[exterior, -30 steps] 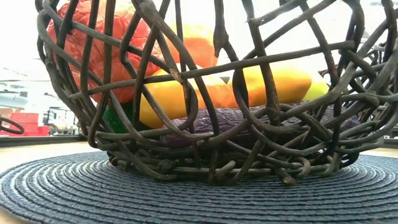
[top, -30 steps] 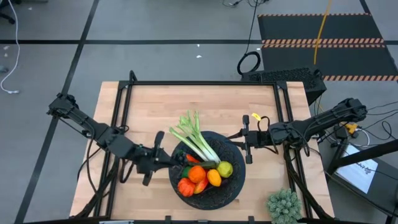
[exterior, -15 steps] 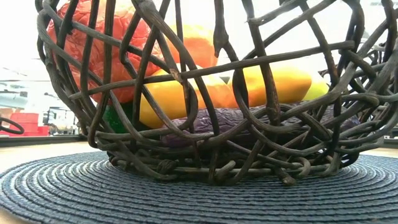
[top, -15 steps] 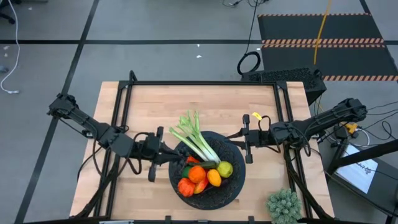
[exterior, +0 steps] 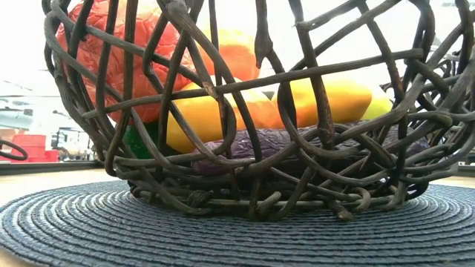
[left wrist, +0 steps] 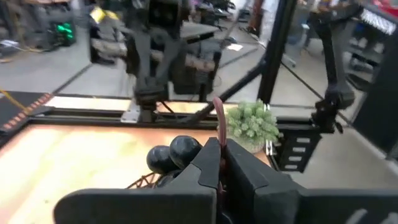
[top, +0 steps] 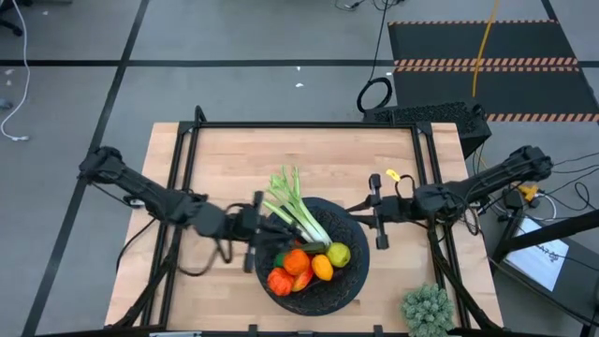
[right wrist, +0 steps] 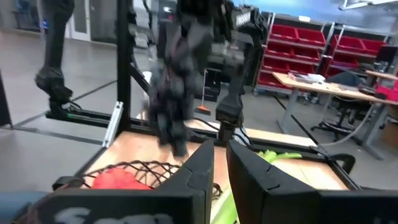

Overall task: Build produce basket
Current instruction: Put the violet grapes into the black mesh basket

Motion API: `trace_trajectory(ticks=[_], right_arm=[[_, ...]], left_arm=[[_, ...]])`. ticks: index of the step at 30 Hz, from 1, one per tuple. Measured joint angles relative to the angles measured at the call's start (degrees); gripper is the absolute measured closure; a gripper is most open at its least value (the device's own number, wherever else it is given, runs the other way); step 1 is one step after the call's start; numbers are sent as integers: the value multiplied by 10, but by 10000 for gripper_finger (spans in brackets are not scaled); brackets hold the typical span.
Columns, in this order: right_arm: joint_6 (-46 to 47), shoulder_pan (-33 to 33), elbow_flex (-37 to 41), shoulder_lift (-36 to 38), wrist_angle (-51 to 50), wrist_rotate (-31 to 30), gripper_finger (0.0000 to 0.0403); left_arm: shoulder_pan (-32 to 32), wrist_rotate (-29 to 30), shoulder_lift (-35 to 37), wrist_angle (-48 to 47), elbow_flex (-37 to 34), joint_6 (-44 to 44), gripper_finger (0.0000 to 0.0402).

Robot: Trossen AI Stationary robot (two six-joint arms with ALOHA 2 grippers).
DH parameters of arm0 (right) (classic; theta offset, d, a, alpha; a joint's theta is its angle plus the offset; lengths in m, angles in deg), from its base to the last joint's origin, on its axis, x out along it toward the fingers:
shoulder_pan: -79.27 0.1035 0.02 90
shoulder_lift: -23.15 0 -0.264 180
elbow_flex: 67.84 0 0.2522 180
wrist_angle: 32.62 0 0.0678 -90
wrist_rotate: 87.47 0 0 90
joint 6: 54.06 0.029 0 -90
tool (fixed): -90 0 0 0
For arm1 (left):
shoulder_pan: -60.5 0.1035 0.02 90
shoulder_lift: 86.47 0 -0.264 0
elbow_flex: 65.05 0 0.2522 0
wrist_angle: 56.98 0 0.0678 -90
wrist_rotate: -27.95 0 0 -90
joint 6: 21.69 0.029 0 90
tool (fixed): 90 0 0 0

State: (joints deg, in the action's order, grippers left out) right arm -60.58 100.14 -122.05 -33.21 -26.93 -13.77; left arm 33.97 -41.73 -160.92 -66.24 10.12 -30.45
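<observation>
The black woven basket (top: 342,271) stands at the table's near middle on a round dark mat (exterior: 74,230). In it lie the leek (top: 298,213), oranges (top: 298,260), a lime (top: 338,254) and a red pepper (top: 278,280). The low view shows a purple eggplant (exterior: 260,141) at its bottom. My left gripper (top: 255,232) hovers at the basket's left rim, shut on the dark grapes (left wrist: 174,152). My right gripper (top: 378,221) waits at the basket's right rim, its fingers a narrow gap apart. My left gripper pinches the grapes' thin reddish stem (left wrist: 218,118) between its two fingers; the stem sticks out past the fingertips. The dark berries (left wrist: 185,149) hang beside the fingers, lifted clear, over the basket's rim (left wrist: 146,182).
A bushy pale-green spiky clump (top: 428,310) stands at the table's near right corner. Black frame rails (top: 299,125) run along the far edge and both sides. Bare wood (top: 225,168) lies far and left of the basket.
My left gripper has moved toward the table's right, from left of the basket up to its left rim, staying shut and carrying the grapes with it.
</observation>
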Motion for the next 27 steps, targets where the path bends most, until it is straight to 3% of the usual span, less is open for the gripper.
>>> trace_trajectory(ticks=[6,11,19,23,27], right_arm=[[-1,31,0,41,-11,0,365],[-2,53,0,73,-36,-4,365],[-2,71,0,104,-83,-54,365],[-2,71,0,104,-93,-61,365],[-2,71,0,104,-100,-62,365]], left_arm=[[43,-106,-63,97,0,8,396],[70,-159,-122,141,0,5,388],[107,-219,-232,332,0,0,393],[123,-218,-255,333,0,-20,385],[133,-218,-256,261,0,-31,393]])
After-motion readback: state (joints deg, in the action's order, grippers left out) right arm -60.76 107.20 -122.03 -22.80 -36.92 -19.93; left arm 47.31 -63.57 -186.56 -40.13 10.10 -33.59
